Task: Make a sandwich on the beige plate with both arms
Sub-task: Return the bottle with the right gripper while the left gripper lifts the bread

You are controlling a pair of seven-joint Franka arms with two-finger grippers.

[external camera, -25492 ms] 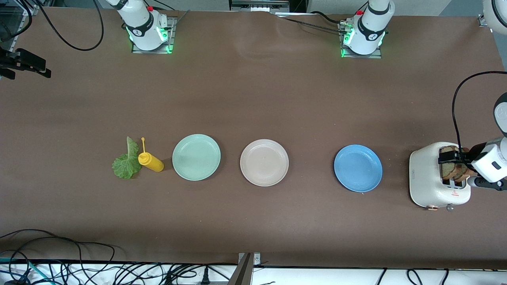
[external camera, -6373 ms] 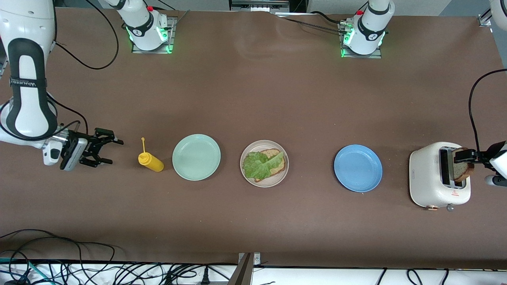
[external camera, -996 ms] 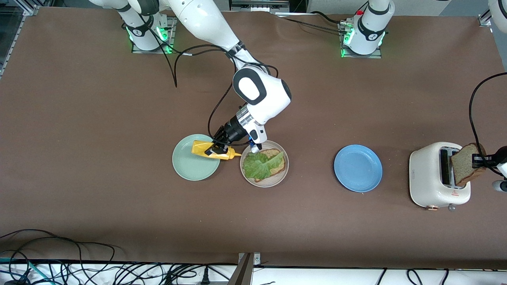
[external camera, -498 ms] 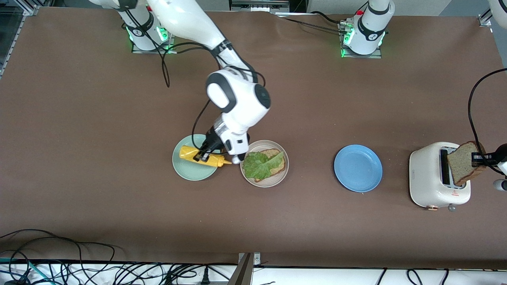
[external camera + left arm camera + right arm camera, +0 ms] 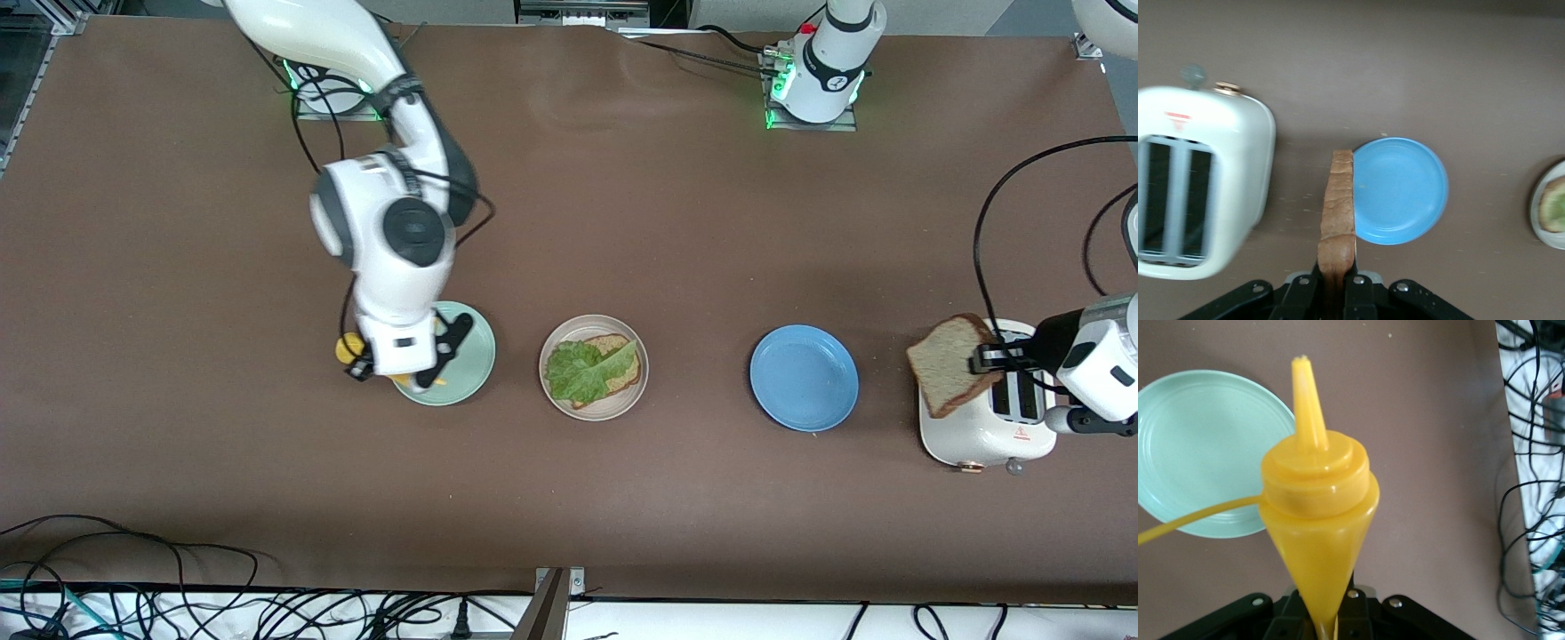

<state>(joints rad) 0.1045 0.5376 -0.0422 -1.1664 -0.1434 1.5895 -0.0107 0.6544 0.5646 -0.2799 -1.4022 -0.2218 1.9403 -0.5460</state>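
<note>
On the beige plate (image 5: 593, 413) lies one slice of brown bread (image 5: 624, 349) with a green lettuce leaf (image 5: 580, 372) on top. The left gripper (image 5: 983, 358) is shut on a second bread slice (image 5: 953, 377) and holds it in the air over the toaster's edge. In the left wrist view that bread slice (image 5: 1338, 200) stands on edge between the jaws of the left gripper (image 5: 1336, 293). The right gripper (image 5: 1325, 617) is shut on a yellow squeeze bottle (image 5: 1315, 493), nozzle pointing away from it. In the front view its hand (image 5: 397, 347) hangs over the mint-green plate's edge and hides most of the bottle.
A mint-green plate (image 5: 469, 369) lies beside the beige plate toward the right arm's end. A blue plate (image 5: 805, 378) lies toward the left arm's end, then a white two-slot toaster (image 5: 969, 427). Cables hang off the table edge nearest the front camera.
The right arm swung the yellow bottle away from the beige plate, across the mint-green plate. The left gripper carried its bread slice from over the toaster's slots toward the blue plate.
</note>
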